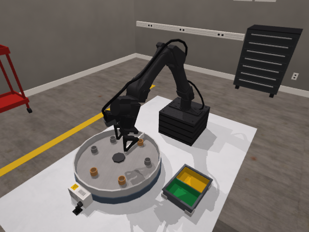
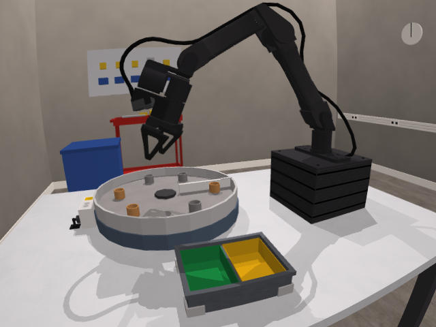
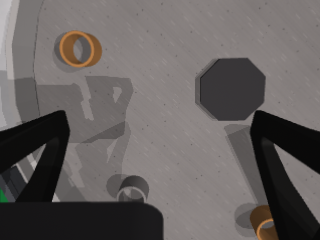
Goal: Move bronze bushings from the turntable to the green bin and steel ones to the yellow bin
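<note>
The round grey turntable (image 1: 117, 165) carries three bronze bushings (image 1: 140, 141) (image 1: 93, 171) (image 1: 121, 180) and three steel bushings (image 1: 113, 138) (image 1: 93, 149) (image 1: 147, 161) around a dark octagonal hub (image 1: 118, 157). My gripper (image 2: 157, 149) is open and empty, and hangs well above the front part of the turntable. In the wrist view the gripper (image 3: 160, 150) looks down on the hub (image 3: 231, 89), a bronze bushing (image 3: 77, 48), a steel bushing (image 3: 134, 187) and a second bronze bushing (image 3: 262, 222) at the lower edge. The green bin (image 2: 206, 267) and the yellow bin (image 2: 251, 258) are both empty.
The two bins share one dark tray in front of the turntable. A pale bar (image 2: 204, 186) spans part of the turntable's back right. A white control box (image 1: 80, 195) sits at its rim. The arm's black base (image 1: 184, 120) stands behind. A blue crate (image 2: 91, 161) and a red cart (image 1: 9, 79) stand off the table.
</note>
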{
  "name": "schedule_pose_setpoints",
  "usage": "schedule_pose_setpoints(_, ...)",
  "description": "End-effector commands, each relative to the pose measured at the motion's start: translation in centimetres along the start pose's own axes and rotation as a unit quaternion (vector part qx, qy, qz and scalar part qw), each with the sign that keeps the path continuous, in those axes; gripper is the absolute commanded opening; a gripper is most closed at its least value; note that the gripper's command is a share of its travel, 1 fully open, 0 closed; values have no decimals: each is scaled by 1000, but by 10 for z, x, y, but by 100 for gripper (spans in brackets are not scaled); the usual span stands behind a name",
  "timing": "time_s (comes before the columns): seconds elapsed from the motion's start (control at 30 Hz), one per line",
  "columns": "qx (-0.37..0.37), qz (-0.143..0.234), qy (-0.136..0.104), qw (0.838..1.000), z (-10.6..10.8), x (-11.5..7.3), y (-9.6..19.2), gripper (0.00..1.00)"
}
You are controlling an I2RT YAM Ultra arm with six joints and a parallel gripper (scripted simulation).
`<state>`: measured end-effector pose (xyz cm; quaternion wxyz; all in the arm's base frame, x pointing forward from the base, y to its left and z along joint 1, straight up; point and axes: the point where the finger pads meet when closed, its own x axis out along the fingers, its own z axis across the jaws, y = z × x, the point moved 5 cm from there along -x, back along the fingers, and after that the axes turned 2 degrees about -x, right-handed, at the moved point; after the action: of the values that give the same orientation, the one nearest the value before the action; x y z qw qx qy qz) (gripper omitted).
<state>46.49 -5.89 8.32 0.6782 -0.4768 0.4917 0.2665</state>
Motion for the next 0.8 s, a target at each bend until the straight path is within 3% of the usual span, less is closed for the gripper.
schedule_pose_setpoints(0.0,54,72,11,996,-25,-28,33,100)
schedule_pose_setpoints(0.03,81,102,22,991,-39,-38,49,100)
schedule_pose_setpoints(0.1,81,102,22,991,-39,-38,49,100)
schedule_pose_setpoints(0.17,124,148,40,980,-59,-55,75,100)
schedule_pose_setpoints(0.3,158,184,55,969,-73,-70,97,100)
schedule_pose_setpoints(0.77,157,173,51,971,-69,-77,89,100)
